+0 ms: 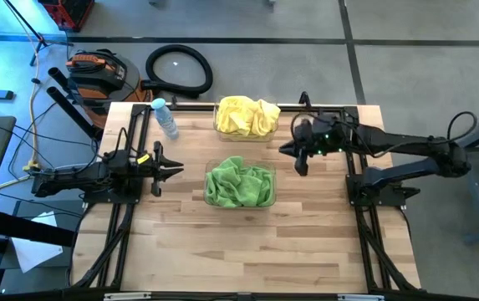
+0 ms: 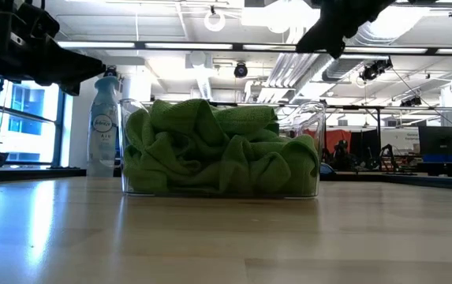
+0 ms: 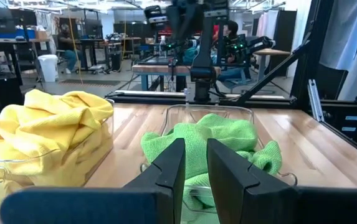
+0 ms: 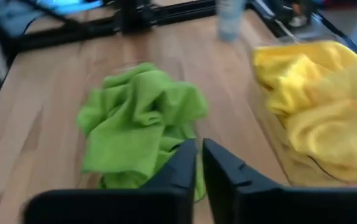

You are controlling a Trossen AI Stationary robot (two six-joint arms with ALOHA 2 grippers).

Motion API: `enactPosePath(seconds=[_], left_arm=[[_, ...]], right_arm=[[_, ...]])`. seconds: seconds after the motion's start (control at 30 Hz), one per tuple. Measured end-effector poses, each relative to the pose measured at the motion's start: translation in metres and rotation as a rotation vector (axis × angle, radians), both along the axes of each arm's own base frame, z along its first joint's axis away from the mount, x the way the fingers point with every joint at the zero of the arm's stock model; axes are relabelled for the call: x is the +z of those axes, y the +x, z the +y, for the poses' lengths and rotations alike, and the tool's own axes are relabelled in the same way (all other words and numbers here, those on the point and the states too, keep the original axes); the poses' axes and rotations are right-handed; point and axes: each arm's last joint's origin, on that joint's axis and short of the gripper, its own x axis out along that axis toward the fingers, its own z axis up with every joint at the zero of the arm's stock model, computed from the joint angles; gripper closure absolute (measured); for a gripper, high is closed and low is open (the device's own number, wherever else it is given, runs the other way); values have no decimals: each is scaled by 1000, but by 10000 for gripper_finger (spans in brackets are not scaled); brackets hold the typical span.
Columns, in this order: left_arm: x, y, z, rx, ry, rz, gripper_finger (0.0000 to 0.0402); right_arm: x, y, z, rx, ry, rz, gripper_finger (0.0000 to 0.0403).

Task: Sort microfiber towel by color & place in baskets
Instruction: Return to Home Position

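Observation:
Green microfiber towels (image 1: 239, 184) (image 2: 218, 150) lie heaped in the clear basket (image 1: 271, 199) (image 2: 311, 126) at the table's middle. Yellow towels (image 1: 246, 114) (image 3: 47, 134) fill the second clear basket (image 1: 216, 127) at the far edge. My left gripper (image 1: 179, 170) (image 3: 195, 149) hovers left of the green basket, pointing at it, its fingers a narrow gap apart and empty. My right gripper (image 1: 286, 151) (image 4: 199, 149) hangs above the table right of both baskets, shut and empty.
A clear spray bottle with a blue cap (image 1: 165, 117) (image 2: 104, 118) stands upright at the far left of the table, left of the yellow basket. Bare wood lies along the near half of the table (image 1: 247, 251). Black frame rails run along both sides.

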Motion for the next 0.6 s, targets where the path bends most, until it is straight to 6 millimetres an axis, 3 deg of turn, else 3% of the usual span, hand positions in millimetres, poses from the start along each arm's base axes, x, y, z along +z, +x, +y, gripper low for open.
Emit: enactPosePath(seconds=[0.07,0.23,0.6], left_arm=[[0,0,0,0,0,0,348],[0,0,0,0,0,0,348],[0,0,0,0,0,0,348]], right_arm=[[0,1,8,63,-44,5,394],[-4,2,22,137,-106,15,389],[-67,-28,38,171,-54,-191,401]])
